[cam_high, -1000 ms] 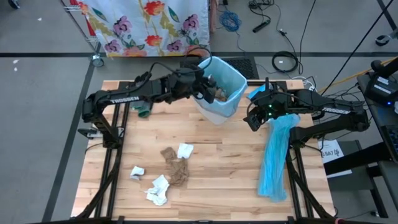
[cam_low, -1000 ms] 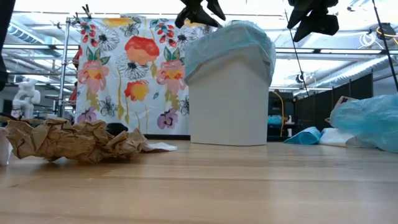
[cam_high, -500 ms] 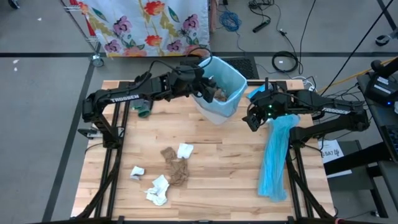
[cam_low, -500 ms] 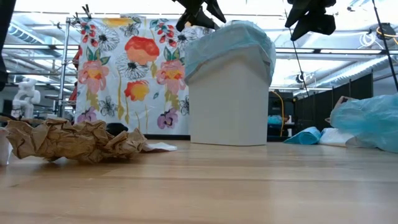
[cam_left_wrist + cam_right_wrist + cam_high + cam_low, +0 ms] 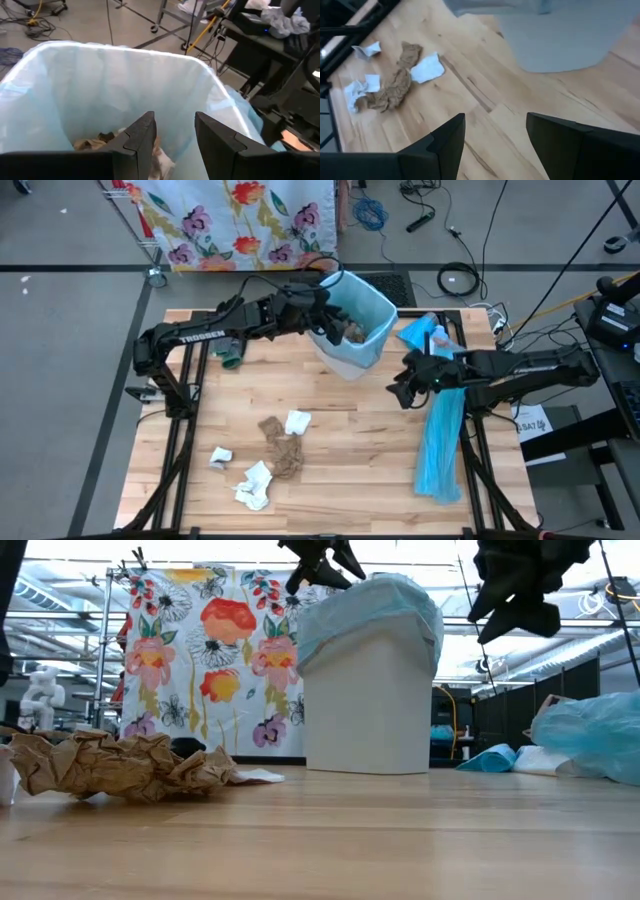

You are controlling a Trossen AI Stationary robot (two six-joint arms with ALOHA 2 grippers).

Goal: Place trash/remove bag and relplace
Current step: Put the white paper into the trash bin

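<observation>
The left gripper hangs over the lined bin, fingers parted with nothing between them; brown and white trash lies at the bottom of the bag. The right gripper hovers above bare table just beside the bin, jaws wide and empty. More trash sits on the boards nearer the front: brown paper and white tissue wads in a loose cluster. A long blue plastic strip lies under the right arm
</observation>
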